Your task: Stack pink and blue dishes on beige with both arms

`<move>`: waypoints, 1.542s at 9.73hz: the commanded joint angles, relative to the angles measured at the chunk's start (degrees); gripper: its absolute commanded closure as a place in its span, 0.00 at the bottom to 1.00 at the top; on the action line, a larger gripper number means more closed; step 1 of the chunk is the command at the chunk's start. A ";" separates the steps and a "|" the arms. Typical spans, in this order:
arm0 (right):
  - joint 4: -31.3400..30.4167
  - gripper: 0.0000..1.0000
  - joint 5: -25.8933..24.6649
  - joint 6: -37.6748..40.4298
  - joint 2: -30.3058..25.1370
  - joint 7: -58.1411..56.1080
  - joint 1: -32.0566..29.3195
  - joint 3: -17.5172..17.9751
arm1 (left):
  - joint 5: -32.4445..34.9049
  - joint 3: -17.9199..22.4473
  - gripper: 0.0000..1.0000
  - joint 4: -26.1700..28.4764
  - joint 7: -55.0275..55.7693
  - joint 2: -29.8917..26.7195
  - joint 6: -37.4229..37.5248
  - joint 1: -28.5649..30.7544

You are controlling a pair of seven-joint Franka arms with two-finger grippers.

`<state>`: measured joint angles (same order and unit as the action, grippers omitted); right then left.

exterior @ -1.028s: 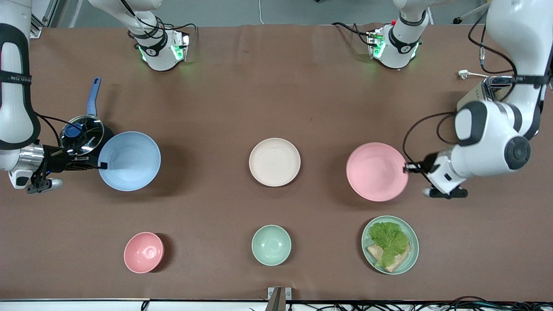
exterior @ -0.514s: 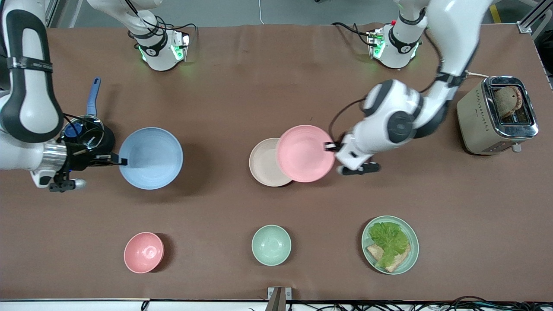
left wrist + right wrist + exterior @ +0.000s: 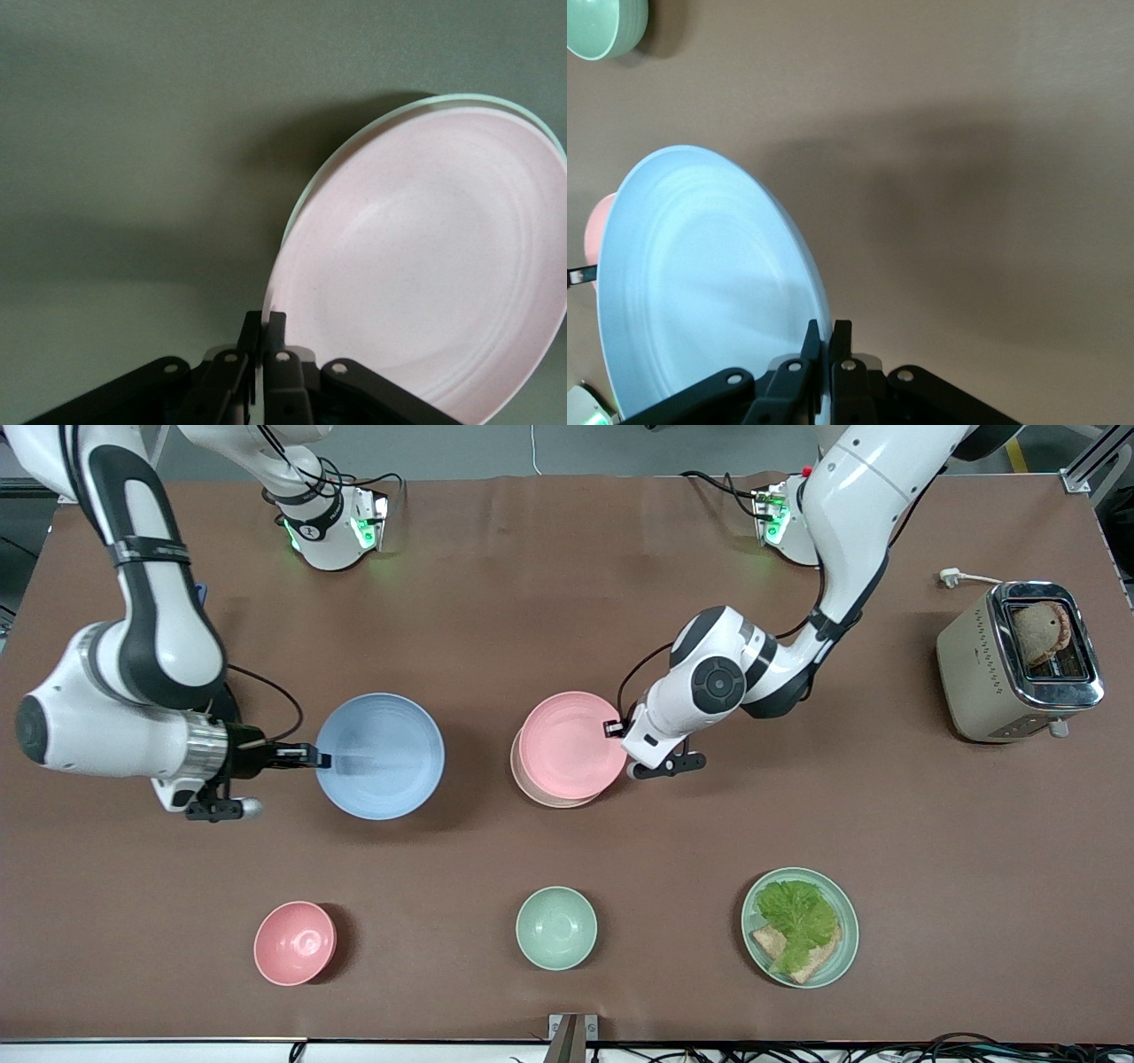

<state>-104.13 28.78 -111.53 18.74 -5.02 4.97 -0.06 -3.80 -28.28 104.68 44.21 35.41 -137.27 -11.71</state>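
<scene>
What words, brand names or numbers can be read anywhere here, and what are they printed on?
None can be read.
Right arm's black band: pale marks, too small to read.
Toaster: a small dark mark on its side, too small to read.
Pink plate, blue plate, the bowls and the brown table: no text.

Left end effector [image 3: 264, 341] pinching pink plate [image 3: 434, 266] rim

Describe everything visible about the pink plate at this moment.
The pink plate is wide, shallow, round and matte pastel. It lies almost wholly over the beige plate, whose rim peeks out beneath; whether it rests on it cannot be told. The left hand is shut on its rim, at the edge toward the left arm's end.
</scene>
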 commanded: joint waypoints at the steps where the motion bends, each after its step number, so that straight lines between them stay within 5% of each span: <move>1: -4.23 0.99 -1.10 -5.25 -2.48 6.14 2.92 1.99 | 1.52 0.50 0.97 -0.36 1.23 2.90 -3.87 -0.86; 2: -5.20 0.99 -1.10 -7.10 -2.48 6.42 4.68 1.99 | 1.52 0.50 0.90 -0.44 1.23 3.43 -4.41 -1.29; 3: -5.64 0.99 -1.10 -8.86 -2.48 8.34 6.27 2.08 | 1.52 0.68 0.66 -0.53 1.14 3.35 -4.41 -1.13; 4: -6.08 0.99 -1.10 -10.18 -2.39 10.27 8.28 2.08 | 1.69 0.94 0.01 -0.71 0.97 3.09 -4.41 -1.04; 7: -9.86 0.99 -1.01 -16.94 -2.13 12.31 13.48 2.95 | 4.14 0.94 0.00 -3.07 0.96 -4.70 5.11 2.11; 11: -9.95 0.98 -0.92 -27.12 1.54 19.86 15.41 10.24 | 8.18 0.86 0.00 -14.65 -2.00 -13.34 23.84 11.77; 15: -9.87 0.98 -0.92 -36.54 6.38 20.75 19.02 10.34 | 16.53 0.60 0.00 -23.90 -12.42 -18.08 34.69 18.63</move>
<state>-113.80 28.77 -145.87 24.56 14.33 23.56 10.07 10.55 -27.38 80.89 36.32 17.68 -104.38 5.27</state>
